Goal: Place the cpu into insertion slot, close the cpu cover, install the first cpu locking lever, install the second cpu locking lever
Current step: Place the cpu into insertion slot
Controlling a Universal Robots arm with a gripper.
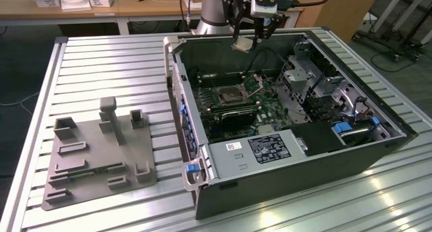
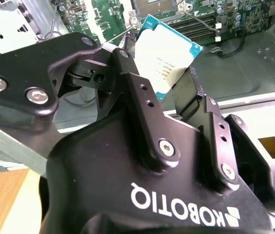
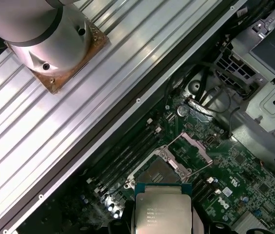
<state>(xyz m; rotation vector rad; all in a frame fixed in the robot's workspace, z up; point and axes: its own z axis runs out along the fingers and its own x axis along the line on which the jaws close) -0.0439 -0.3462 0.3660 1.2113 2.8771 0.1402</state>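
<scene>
My gripper [image 1: 245,40] hangs above the back of the open computer case [image 1: 378,156], shut on the cpu [image 1: 243,44]. The cpu [image 2: 165,52] is a flat square chip with a pale metal top and a teal rim, pinched at its edges by the two black fingers [image 2: 127,66]. In the first wrist view the cpu [image 3: 162,210] hovers well above and behind the bare insertion slot [image 3: 157,171] on the green motherboard. The cpu cover [image 3: 195,145] is swung open beside the slot, and it stands raised in the exterior view [image 1: 256,81]. Thin wire levers stick up next to it.
The case lies on a slatted metal table [image 1: 101,65], with the arm's base [image 3: 49,39] behind it. Drive cages [image 1: 317,85] and a labelled grey box [image 1: 260,148] fill the case's other parts. A grey fixture block [image 1: 94,151] stands at the exterior view's left.
</scene>
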